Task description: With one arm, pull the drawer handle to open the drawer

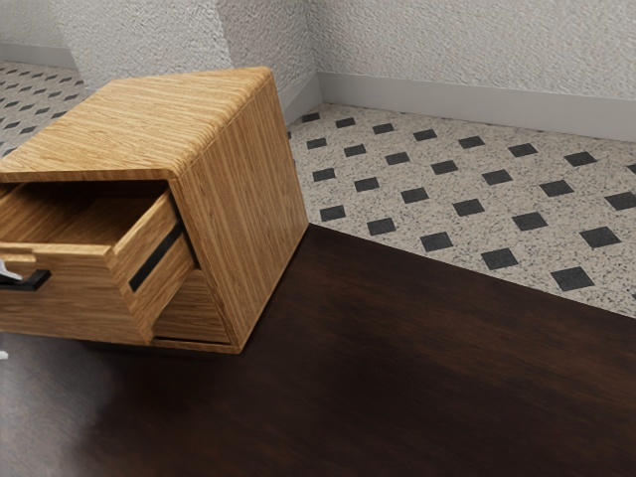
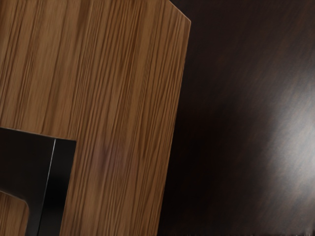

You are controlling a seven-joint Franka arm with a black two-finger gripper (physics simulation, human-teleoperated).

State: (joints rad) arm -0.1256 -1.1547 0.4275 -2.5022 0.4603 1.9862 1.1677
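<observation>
Dark tabletop carries a wooden cabinet; its drawer stands partway out. Gripper sits by the black handle at the exterior view's left edge; whether apart or closed cannot be determined.

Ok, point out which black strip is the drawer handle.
The short black bar on the front of the drawer, at the exterior view's left edge; the longer black strip runs along the drawer's side.

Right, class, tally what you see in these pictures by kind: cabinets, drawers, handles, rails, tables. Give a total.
Wooden cabinet: 1
Open drawer: 1
Black handle: 1
Black side rail: 1
Dark table: 1
Total: 5
</observation>
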